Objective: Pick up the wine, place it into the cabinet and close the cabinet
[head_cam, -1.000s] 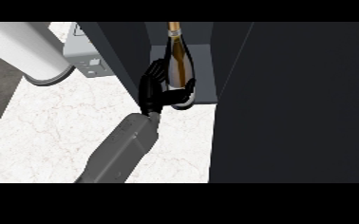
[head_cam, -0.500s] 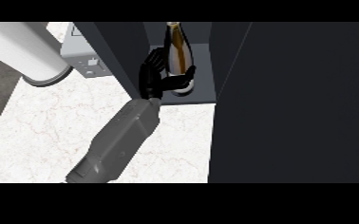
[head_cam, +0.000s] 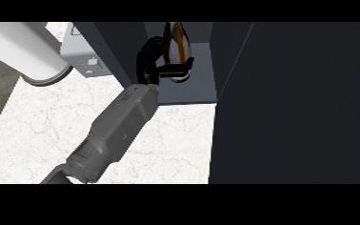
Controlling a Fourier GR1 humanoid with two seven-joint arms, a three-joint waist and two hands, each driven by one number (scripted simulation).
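Head view: upper centre, the robot hand (head_cam: 151,64) is curled round the wine (head_cam: 177,47), bottle already inside the cabinet (head_cam: 204,83). Placement looks nearly done; letting go and shutting the door (head_cam: 288,105), right of frame, remain.

Wine (head_cam: 177,43) held inside cabinet (head_cam: 200,83)
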